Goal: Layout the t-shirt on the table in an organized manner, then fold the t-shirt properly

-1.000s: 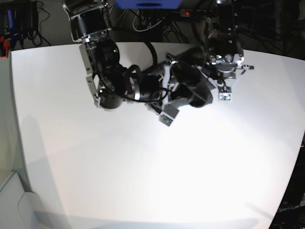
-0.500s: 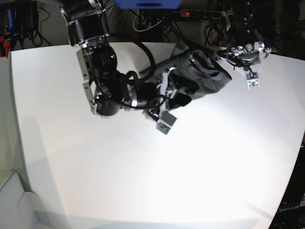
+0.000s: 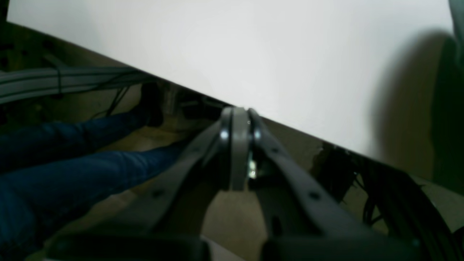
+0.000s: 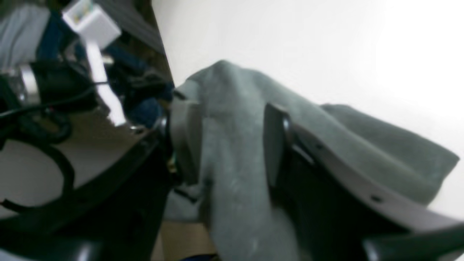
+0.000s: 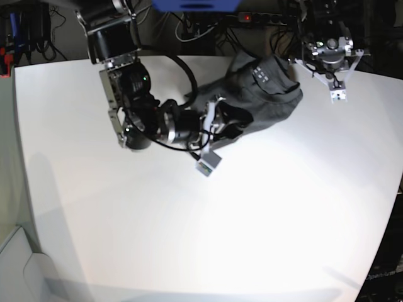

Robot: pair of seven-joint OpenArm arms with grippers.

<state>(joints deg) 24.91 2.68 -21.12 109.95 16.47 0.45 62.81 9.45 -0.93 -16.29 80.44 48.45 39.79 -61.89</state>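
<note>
The dark grey t-shirt (image 5: 264,94) lies bunched near the far edge of the white table (image 5: 189,220), toward its far right corner. The right gripper (image 4: 232,145) has its jaws partly apart with a fold of the shirt between them. The left gripper (image 3: 237,123) hangs over the table's far edge, jaws pressed together and empty, apart from the shirt.

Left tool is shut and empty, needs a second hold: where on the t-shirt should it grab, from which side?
Probably the far edge of the t-shirt by the neck label, coming from the left tool side. The right tool straddles the near end, and the bunched fabric lies on the table, label end free.
</note>
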